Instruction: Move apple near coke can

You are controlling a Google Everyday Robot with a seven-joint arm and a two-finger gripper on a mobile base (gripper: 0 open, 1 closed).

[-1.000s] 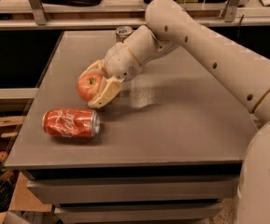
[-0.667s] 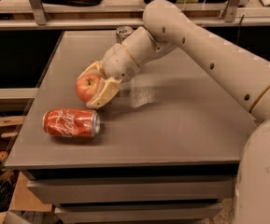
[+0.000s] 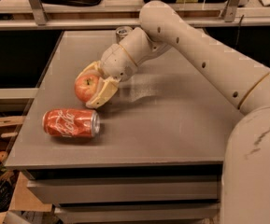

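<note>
The red apple [image 3: 86,87] with yellowish patches sits between the cream fingers [image 3: 102,94] of my gripper [image 3: 90,86], which is shut on it just above the grey table [image 3: 172,125]. The coke can [image 3: 71,123], red with white script, lies on its side at the front left of the table, a short way below and left of the apple. My arm reaches in from the right and hides the gripper's wrist side.
A second can with a silver top [image 3: 124,31] stands at the back of the table, partly behind my arm. A shelf with clutter runs along the back. The table's left and front edges drop off to boxes on the floor.
The gripper with the apple has shifted slightly left and down toward the coke can. The coke can has not moved.
</note>
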